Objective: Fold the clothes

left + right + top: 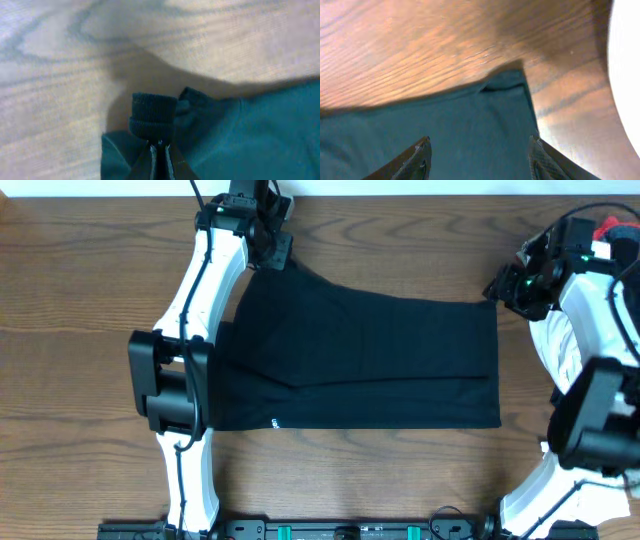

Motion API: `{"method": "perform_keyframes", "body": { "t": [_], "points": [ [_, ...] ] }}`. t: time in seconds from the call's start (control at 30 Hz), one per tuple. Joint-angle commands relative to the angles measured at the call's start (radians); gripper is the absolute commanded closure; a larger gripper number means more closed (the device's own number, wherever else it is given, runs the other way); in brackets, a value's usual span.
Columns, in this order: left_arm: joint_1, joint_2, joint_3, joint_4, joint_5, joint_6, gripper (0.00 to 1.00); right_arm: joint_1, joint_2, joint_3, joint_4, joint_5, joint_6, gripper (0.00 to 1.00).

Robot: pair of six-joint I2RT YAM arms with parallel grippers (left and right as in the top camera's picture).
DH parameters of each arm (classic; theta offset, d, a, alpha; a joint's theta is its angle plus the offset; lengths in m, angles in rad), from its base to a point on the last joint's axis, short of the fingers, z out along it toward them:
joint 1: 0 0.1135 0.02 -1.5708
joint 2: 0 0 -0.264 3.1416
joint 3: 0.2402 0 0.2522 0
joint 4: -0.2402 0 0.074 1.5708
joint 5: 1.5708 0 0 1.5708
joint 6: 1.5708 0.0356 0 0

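Note:
The clothes point(370, 360), a black shirt, lie flat across the middle of the wooden table, with a tiny white mark point(275, 421) near the front edge. At the shirt's far left corner my left gripper point(272, 255) is shut on a bunched fold of the clothes point(152, 115), and its jaws point(161, 146) are pressed together. My right gripper point(498, 288) hovers at the far right corner. In the right wrist view its fingers point(422, 152) stand wide apart over the clothes point(470, 115), holding nothing.
The left arm's white links point(200, 300) run along the shirt's left edge and cover part of it. The right arm point(590, 380) stands off the shirt's right side. A black rail point(340, 530) with both arm bases lines the front edge of the table point(80, 380).

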Motion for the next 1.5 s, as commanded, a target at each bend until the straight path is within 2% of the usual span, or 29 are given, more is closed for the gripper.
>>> {"method": "perform_keyframes", "body": {
  "t": [0.0, 0.27, 0.53, 0.67, 0.77, 0.87, 0.97, 1.27, 1.47],
  "points": [
    [-0.007, -0.004, 0.012, -0.041, -0.005, -0.017, 0.94, -0.011, 0.078, 0.008, 0.029, -0.035, 0.025, 0.40],
    [-0.012, -0.004, 0.012, -0.127, -0.005, -0.017, 0.94, -0.013, 0.161, 0.008, 0.110, -0.030, -0.013, 0.41],
    [-0.011, -0.005, 0.012, -0.161, -0.005, -0.017, 0.94, 0.000, 0.185, 0.008, 0.102, -0.041, -0.013, 0.56],
    [-0.011, -0.006, 0.012, -0.168, -0.005, -0.017, 0.94, 0.018, 0.185, 0.008, 0.089, -0.050, -0.014, 0.59],
    [-0.011, -0.006, 0.012, -0.168, -0.005, -0.017, 0.94, 0.029, 0.185, 0.008, 0.079, -0.049, -0.028, 0.67],
    [-0.011, -0.006, 0.012, -0.172, -0.005, -0.017, 0.94, 0.028, 0.185, 0.008, 0.066, -0.045, -0.037, 0.89],
    [-0.011, -0.006, 0.012, -0.175, -0.006, -0.017, 0.94, 0.018, 0.185, 0.008, 0.051, -0.045, -0.039, 0.99],
    [-0.009, -0.028, 0.012, -0.182, -0.023, -0.016, 0.94, -0.028, 0.125, 0.008, 0.002, -0.046, -0.086, 0.99],
    [-0.009, -0.114, 0.012, -0.192, -0.065, -0.013, 0.94, -0.031, 0.035, 0.008, -0.026, -0.058, -0.160, 0.99]
  ]
}}
